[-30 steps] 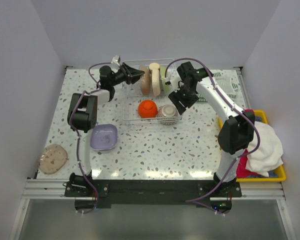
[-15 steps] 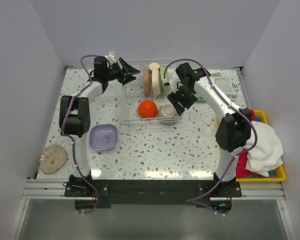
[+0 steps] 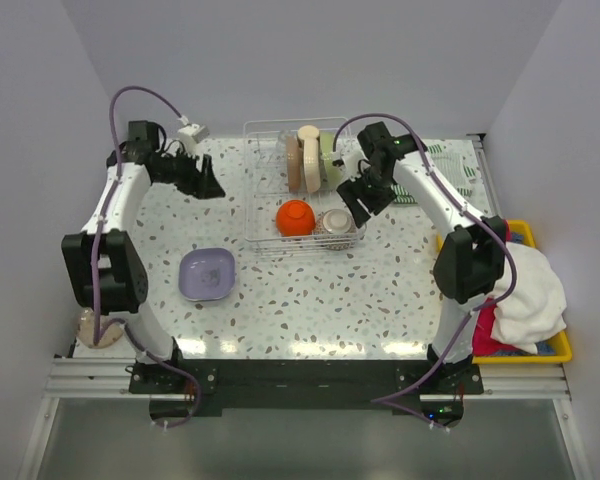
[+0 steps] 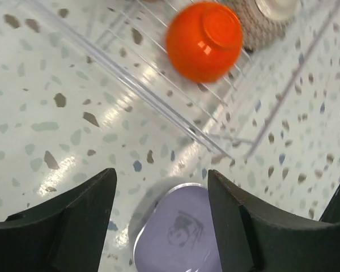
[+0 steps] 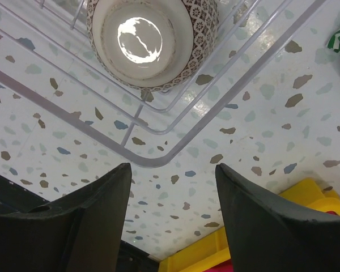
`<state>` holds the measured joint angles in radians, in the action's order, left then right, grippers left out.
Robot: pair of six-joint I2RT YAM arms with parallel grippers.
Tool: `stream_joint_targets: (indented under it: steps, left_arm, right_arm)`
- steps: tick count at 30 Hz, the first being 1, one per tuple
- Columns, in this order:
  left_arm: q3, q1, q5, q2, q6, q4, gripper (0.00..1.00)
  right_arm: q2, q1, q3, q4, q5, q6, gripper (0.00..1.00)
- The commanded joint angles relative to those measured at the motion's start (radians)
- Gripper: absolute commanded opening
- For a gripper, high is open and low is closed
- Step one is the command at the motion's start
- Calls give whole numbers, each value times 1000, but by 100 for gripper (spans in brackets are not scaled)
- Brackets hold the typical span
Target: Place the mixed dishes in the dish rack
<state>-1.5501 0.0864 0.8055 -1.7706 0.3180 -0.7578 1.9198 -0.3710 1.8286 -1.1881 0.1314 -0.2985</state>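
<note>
The dish rack [image 3: 251, 222] stands at the back middle of the table. Brown [image 3: 292, 164], cream [image 3: 309, 158] and green [image 3: 327, 160] plates stand upright in its far half. An orange-red bowl [image 3: 294, 216] and a grey patterned bowl [image 3: 336, 222] sit upside down in its near half. A lavender rounded-square plate [image 3: 207, 274] lies on the table, and a pale round plate [image 3: 105, 318] at the front left. My left gripper [image 3: 208, 185] hangs open and empty left of the rack, above the lavender plate [image 4: 178, 232]. My right gripper [image 3: 352, 205] is open and empty over the rack's near right corner [image 5: 158, 161], beside the grey bowl [image 5: 147, 39].
A striped green cloth [image 3: 450, 170] lies right of the rack. A yellow tray [image 3: 555, 345] with a white cloth [image 3: 528, 290] sits at the table's right edge. The left wrist view also shows the orange-red bowl [image 4: 204, 41] behind the rack's wires [image 4: 158, 105].
My left gripper has opened and swung left, away from the rack's back-left corner, out over the table. The right gripper has barely moved.
</note>
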Motion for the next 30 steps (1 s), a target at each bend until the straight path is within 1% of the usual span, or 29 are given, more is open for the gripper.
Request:
stream_joint_targets:
  steps: [1,2,3,4,5,6,7,8,9,10,12,14,15,16,17,20,23,27,28,30]
  left_arm:
    - [115,-78,-41,149,812,-486,71]
    - [155,-112,-124,205,848,-504,71]
    - [203,-137,-165,244,899,-497,71]
    - [307,-189,-210,287,912,-476,72]
    - [361,-213,-283,384,924,-412,72]
    - [413,-235,-317,433,947,-375,72]
    - [500,-269,-347,476,951,-336,73]
    - [536,-284,-409,546,957,-277,73]
    - [567,-296,-445,571,958,-253,73]
    - [609,-307,-469,589,957,-236,73]
    - [625,-310,-482,612,937,-242,73]
    - [647,-309,-486,625,925,-251,73]
    - [656,-309,-496,629,923,-250,73]
    - [682,-313,-506,634,922,-244,73]
    - [694,-316,-529,635,921,-238,73]
    - [731,-320,-558,620,931,-233,73]
    - [765,-321,-598,602,941,-195,72]
    - [789,-321,-603,554,918,-129,72]
    - [794,-323,-606,530,918,-108,71]
    - [801,-324,-601,507,906,-91,66]
  right_arm:
    - [-76,17,52,48,37,48,71]
    - [-80,20,61,54,46,58,78]
    - [-94,20,73,56,50,71,82]
    - [-103,26,99,61,45,84,94]
    - [-111,32,113,64,72,91,99]
    - [-126,40,129,62,95,107,99]
    - [-136,62,153,59,131,114,99]
    - [-143,76,162,58,161,124,99]
    - [-149,95,172,53,210,143,98]
    - [-171,127,185,47,224,151,98]
    - [-208,165,189,42,263,156,97]
    - [-289,195,150,64,267,145,96]
    - [-321,196,127,79,269,139,96]
    - [-355,196,70,122,281,139,96]
    - [-428,196,42,143,286,147,96]
    - [-525,196,-32,182,309,170,96]
    - [-591,207,-68,174,272,139,96]
    - [-654,234,-123,165,260,128,96]
    - [-665,239,-149,165,266,133,96]
    - [-685,256,-169,159,283,145,96]
